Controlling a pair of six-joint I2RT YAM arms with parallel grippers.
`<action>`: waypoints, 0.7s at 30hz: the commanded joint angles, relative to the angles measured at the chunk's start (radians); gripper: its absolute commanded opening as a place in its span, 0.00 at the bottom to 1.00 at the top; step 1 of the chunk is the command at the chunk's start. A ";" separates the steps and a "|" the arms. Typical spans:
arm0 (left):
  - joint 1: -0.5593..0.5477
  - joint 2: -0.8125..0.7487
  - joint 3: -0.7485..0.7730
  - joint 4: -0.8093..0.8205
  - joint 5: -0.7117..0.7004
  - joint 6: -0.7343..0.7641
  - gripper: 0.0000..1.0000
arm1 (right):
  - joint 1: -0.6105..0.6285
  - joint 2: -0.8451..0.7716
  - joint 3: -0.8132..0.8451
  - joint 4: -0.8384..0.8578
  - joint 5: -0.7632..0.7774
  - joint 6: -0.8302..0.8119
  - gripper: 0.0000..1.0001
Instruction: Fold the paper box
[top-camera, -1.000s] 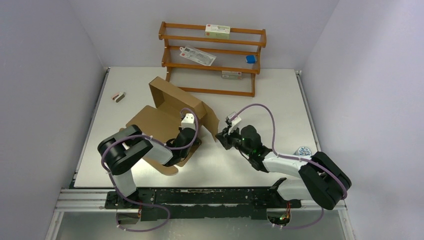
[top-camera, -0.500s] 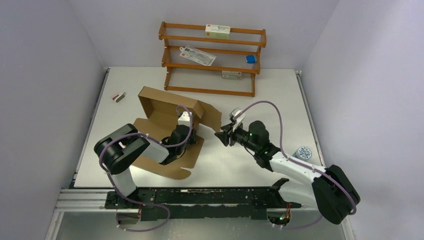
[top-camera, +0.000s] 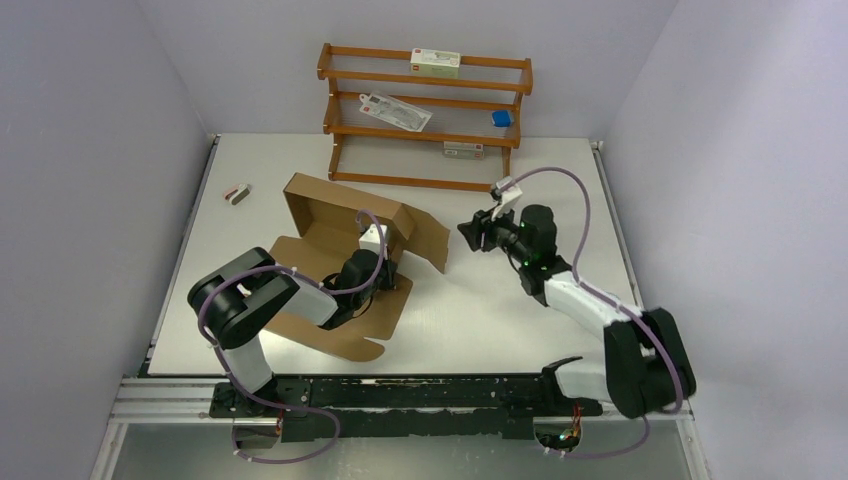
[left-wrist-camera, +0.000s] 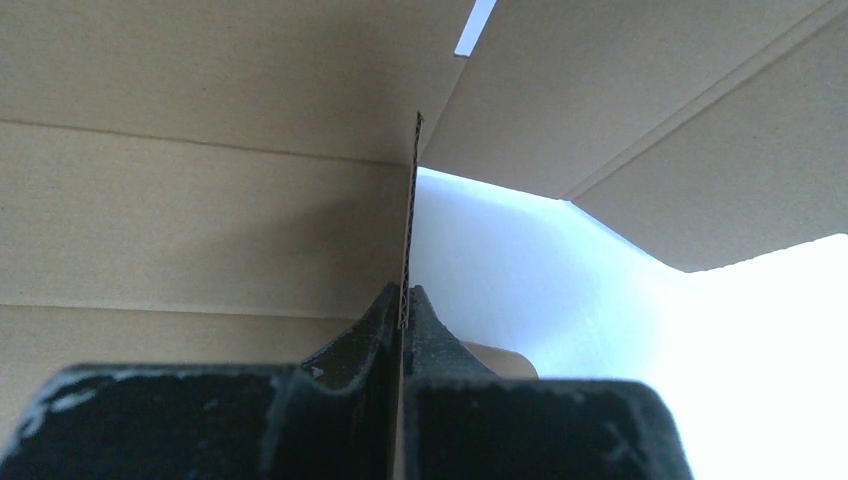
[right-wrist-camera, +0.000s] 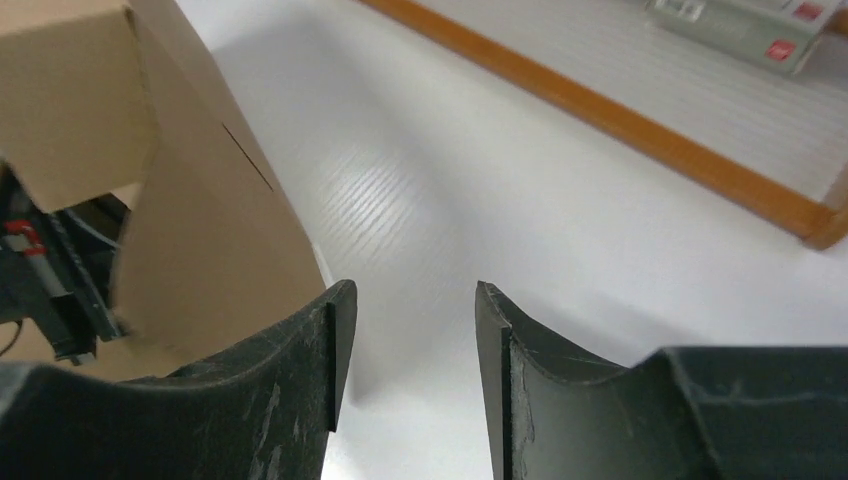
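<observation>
**Left arm pinches a box wall; right arm stands clear with parted fingers**

The paper box (top-camera: 322, 245) sits left of centre on the white table (top-camera: 520, 320), partly raised: its far walls stand up, a side flap angles out to the right, and a rounded flap lies flat toward the near edge. The left gripper (top-camera: 383, 268) reaches into the box. In the left wrist view it (left-wrist-camera: 405, 300) is clamped on the edge of an upright cardboard panel, with brown walls filling most of that view.

The right gripper (top-camera: 470, 233) hovers just right of the side flap, apart from it. Its fingers are spread with nothing between them (right-wrist-camera: 410, 300) over bare table, and the flap shows at the left of that view.

Behind the box, against the back wall, stands a wooden rack (top-camera: 425, 182). It holds a white carton (top-camera: 435, 62) on top, a flat packet (top-camera: 396, 110) and a small blue item (top-camera: 501, 118) on the middle shelf, and another carton (top-camera: 463, 150) lower down. A small grey-and-red piece (top-camera: 237, 194) lies near the table's left edge, well apart from the box. A round patterned object (top-camera: 606, 302) sits near the right edge beside the right arm.
</observation>
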 joint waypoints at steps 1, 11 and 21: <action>0.004 -0.006 -0.004 0.008 0.057 0.005 0.05 | 0.000 0.133 0.056 0.065 -0.117 -0.028 0.51; 0.004 0.024 0.016 0.007 0.097 0.013 0.05 | 0.084 0.309 0.087 0.185 -0.325 -0.027 0.52; 0.004 0.027 0.024 0.017 0.155 0.016 0.05 | 0.147 0.378 0.100 0.239 -0.384 -0.042 0.56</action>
